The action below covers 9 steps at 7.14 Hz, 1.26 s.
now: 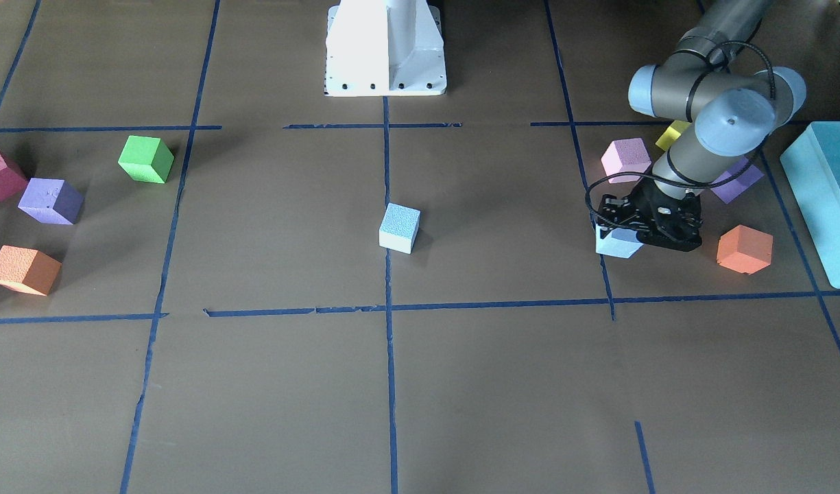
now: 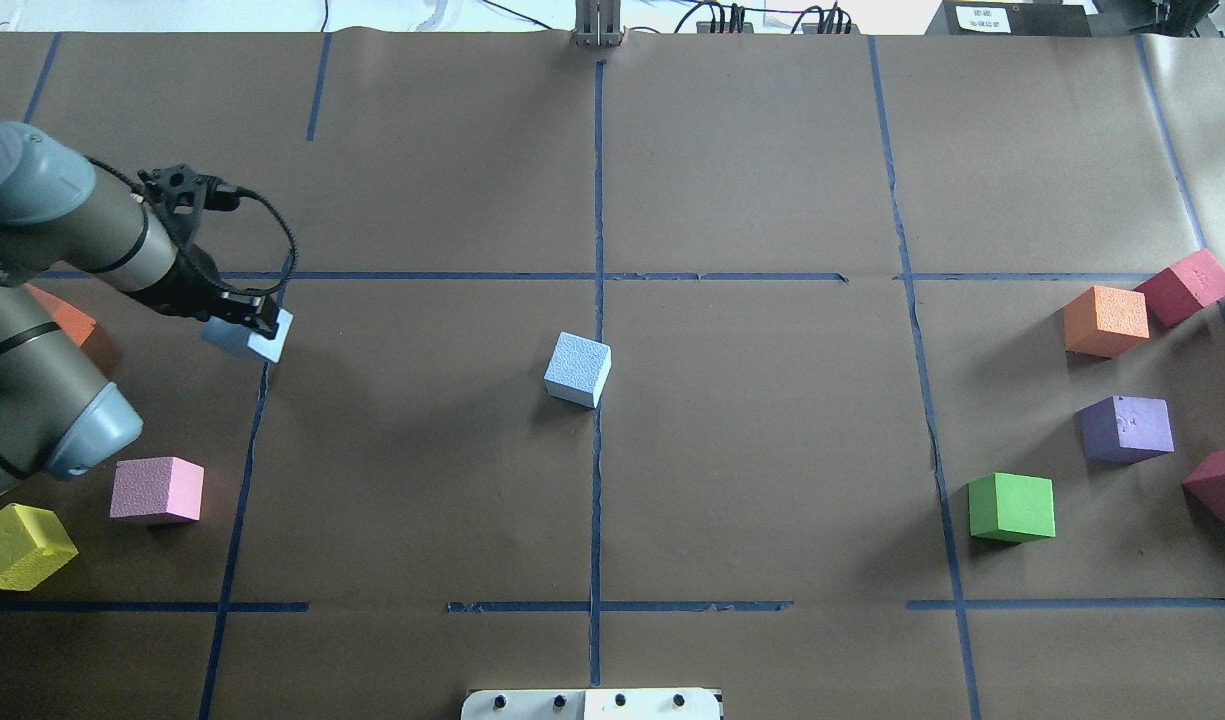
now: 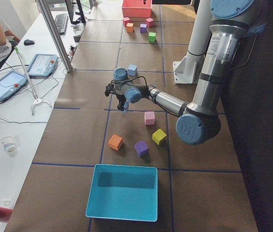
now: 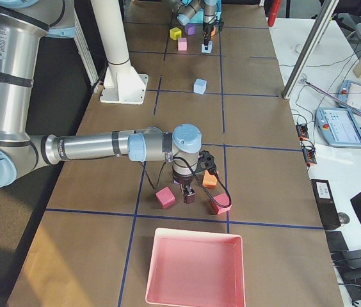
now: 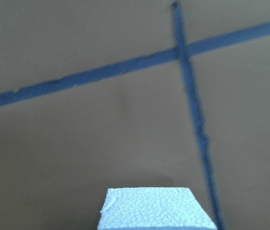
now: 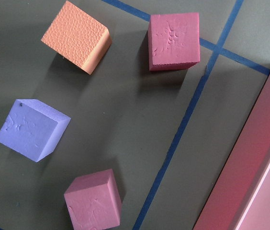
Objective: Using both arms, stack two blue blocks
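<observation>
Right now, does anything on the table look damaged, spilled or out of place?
Nothing is damaged or spilled. The only blemish is the blue tape grid, which has gaps and ragged edges. The left gripper is closing on one blue block.

Right arm [image 4: 104, 148] above purple cube [image 4: 189, 196] (crimson cube [image 4: 165, 197] beside), blue block [image 4: 199, 86] mid-table

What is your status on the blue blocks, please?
Left claw closing on one blue block. Right claw unclear. Other blue block at centre. Nothing between them.
</observation>
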Each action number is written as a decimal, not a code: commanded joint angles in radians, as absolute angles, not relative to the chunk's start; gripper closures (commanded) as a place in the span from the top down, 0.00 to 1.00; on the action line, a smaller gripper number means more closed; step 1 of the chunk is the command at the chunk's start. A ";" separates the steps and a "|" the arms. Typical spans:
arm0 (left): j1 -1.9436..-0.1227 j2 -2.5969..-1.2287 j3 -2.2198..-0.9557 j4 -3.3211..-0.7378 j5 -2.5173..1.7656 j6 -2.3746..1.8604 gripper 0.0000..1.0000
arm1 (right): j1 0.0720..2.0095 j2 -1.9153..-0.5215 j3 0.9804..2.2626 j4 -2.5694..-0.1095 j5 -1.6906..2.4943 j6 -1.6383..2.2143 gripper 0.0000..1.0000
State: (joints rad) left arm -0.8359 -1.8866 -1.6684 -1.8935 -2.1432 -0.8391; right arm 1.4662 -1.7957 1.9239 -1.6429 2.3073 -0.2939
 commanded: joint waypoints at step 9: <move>-0.509 -2.408 -1.539 -1.571 -1.802 -1.000 0.21 | 1.466 -1.795 1.922 -1.643 2.316 -0.291 1.00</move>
